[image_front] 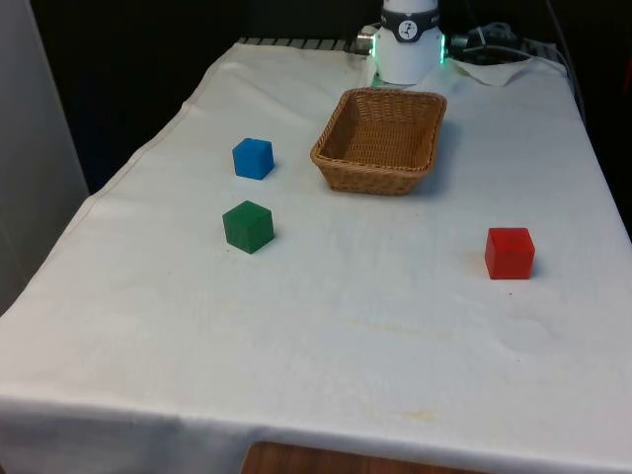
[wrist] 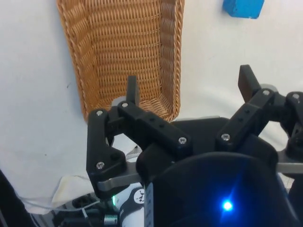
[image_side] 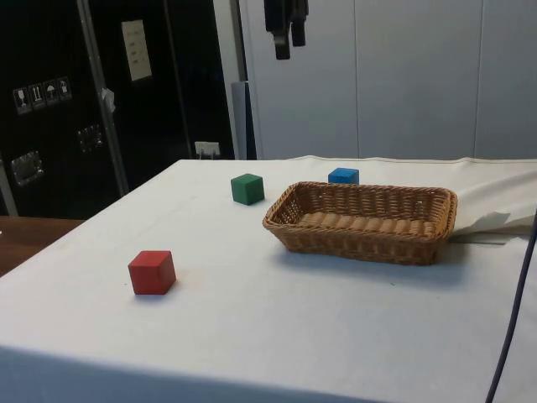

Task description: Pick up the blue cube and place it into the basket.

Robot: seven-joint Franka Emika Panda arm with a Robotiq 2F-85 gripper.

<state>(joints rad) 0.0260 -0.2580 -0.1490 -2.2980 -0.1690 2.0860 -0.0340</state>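
The blue cube (image_front: 253, 158) rests on the white cloth at the front view's left of the wicker basket (image_front: 381, 140); it also shows behind the basket (image_side: 362, 220) as the blue cube (image_side: 343, 175) in the side view, and as the blue cube (wrist: 243, 7) in the wrist view. The basket (wrist: 124, 52) holds nothing. My gripper (image_side: 286, 38) hangs high above the table, over the basket's near end, well clear of every cube. In the wrist view the gripper (wrist: 189, 87) stands open, its fingers (wrist: 132, 91) wide apart with nothing between them.
A green cube (image_front: 248, 226) lies just in front of the blue one, also seen as the green cube (image_side: 247, 188). A red cube (image_front: 510, 253) sits towards the front view's right, red cube (image_side: 152, 272) in the side view. Cables trail by the robot base (image_front: 407, 44).
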